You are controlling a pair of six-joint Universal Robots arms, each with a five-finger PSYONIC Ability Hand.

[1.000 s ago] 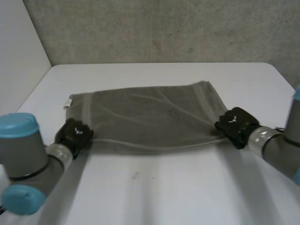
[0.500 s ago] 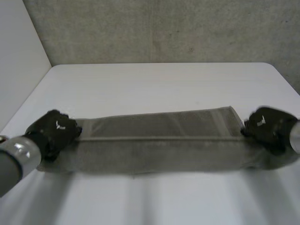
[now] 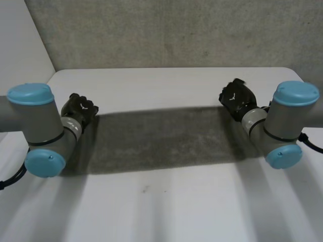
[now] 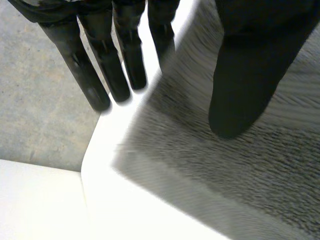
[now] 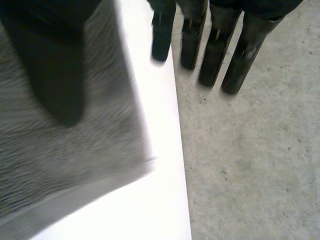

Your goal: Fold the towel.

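1. Towel (image 3: 161, 138): dark grey, spread as a wide band across the middle of the white table (image 3: 166, 212). Its long sides run from one hand to the other. Whether it lies single or doubled cannot be determined.
2. Left hand (image 3: 79, 110): at the towel's far corner on the robot's left side, at the end of the left arm (image 3: 43, 133).
3. Left wrist view: the fingers (image 4: 102, 70) are straight, side by side and released, grasping nothing. They reach past the towel's far edge, over a strip of bare table and the grey surface beyond it. The thumb (image 4: 242, 85) extends over the cloth, well apart from the fingers, and the towel's edge runs between them. Contact between thumb and cloth cannot be confirmed.
4. Right hand (image 3: 236, 97): at the towel's far corner on the robot's right side, at the end of the right arm (image 3: 282, 126).
5. Right wrist view: same condition. The fingers (image 5: 212, 50) are straight and released over bare table and grey surface. The thumb (image 5: 55, 75) is over the cloth, apart from the fingers, with the towel's edge between them. Thumb contact cannot be told.
6. In each wrist view a towel corner with a paler border strip lies flat on the table beyond the thumb tip.
7. Surroundings: a rough grey wall (image 3: 176, 30) stands behind the table's far edge.
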